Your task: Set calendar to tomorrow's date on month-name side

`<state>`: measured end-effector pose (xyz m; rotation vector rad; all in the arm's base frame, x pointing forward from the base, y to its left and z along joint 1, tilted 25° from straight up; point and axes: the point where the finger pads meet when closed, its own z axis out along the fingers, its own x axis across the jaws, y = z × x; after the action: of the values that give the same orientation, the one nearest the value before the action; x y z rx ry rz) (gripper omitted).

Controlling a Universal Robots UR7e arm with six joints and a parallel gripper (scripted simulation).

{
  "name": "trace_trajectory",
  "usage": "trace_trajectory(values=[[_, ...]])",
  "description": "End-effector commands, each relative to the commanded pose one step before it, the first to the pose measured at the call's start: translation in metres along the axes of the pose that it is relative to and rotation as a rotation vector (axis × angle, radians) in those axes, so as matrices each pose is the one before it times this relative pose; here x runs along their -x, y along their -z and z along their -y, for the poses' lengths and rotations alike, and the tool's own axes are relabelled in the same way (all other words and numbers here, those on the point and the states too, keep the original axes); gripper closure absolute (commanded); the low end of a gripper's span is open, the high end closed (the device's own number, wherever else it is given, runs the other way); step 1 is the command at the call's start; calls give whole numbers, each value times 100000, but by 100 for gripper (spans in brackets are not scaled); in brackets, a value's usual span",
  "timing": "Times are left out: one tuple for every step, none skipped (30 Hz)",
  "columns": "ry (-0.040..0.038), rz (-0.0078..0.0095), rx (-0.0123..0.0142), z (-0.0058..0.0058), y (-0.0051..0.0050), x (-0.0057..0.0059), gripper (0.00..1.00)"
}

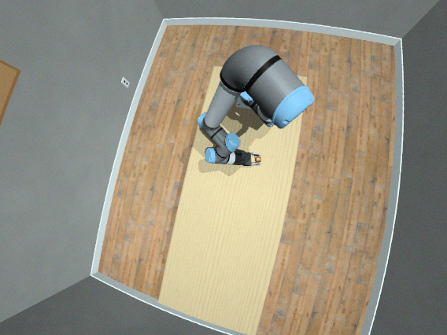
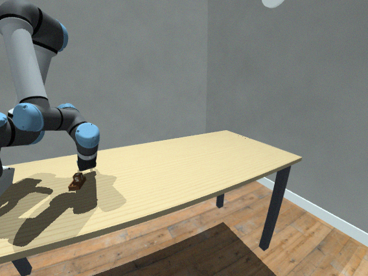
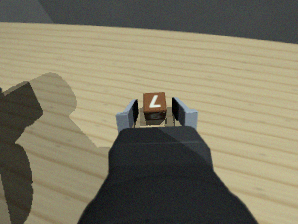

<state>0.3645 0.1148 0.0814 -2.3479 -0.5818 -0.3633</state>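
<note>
A brown cube [image 1: 258, 159] [image 2: 78, 177] [image 3: 154, 103] stands between the fingers. It shows a white 7-like digit on top in the wrist view and a white 5-like digit on a side in the exterior view. My gripper [image 1: 256, 159] [image 2: 85, 170] [image 3: 154, 105] is open, with a gap on each side of the cube. The brown tray [image 2: 74, 187] is on the table, with the cube at its farther part and an open-looking space at its nearer end. A second cube cannot be told apart. The month's name cannot be made out.
The pale wooden table [image 1: 224, 236] [image 2: 181, 165] [image 3: 240, 165] extends far beyond the tray. The arm's shadows fall over the tray's surroundings. The table's long front edge is below the tray in the exterior view. Grey walls stand behind.
</note>
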Motion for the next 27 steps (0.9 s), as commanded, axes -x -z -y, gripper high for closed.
trace_trajectory(values=[[57, -37, 48, 1, 19, -20, 0], [0, 0, 0, 1, 1, 0, 0], [0, 0, 0, 6, 6, 0, 0], [0, 0, 0, 16, 16, 0, 0], [0, 0, 0, 29, 29, 0, 0], [0, 0, 0, 45, 45, 0, 0], [0, 0, 0, 63, 63, 0, 0], [0, 0, 0, 83, 82, 0, 0], [0, 0, 0, 103, 102, 0, 0], [0, 0, 0, 123, 124, -1, 0], [0, 0, 0, 144, 144, 0, 0], [0, 0, 0, 163, 163, 0, 0], [0, 0, 0, 182, 182, 0, 0], [0, 0, 0, 199, 199, 0, 0], [0, 0, 0, 0, 0, 0, 0], [0, 0, 0, 0, 0, 0, 0], [0, 0, 0, 214, 213, 0, 0], [0, 0, 0, 227, 228, 0, 0], [0, 0, 0, 238, 238, 0, 0], [0, 0, 0, 246, 245, 0, 0], [0, 0, 0, 251, 252, 0, 0], [0, 0, 0, 254, 254, 0, 0], [0, 0, 0, 254, 253, 0, 0], [0, 0, 0, 250, 250, 0, 0], [0, 0, 0, 243, 244, 0, 0], [0, 0, 0, 234, 233, 0, 0], [0, 0, 0, 221, 221, 0, 0]])
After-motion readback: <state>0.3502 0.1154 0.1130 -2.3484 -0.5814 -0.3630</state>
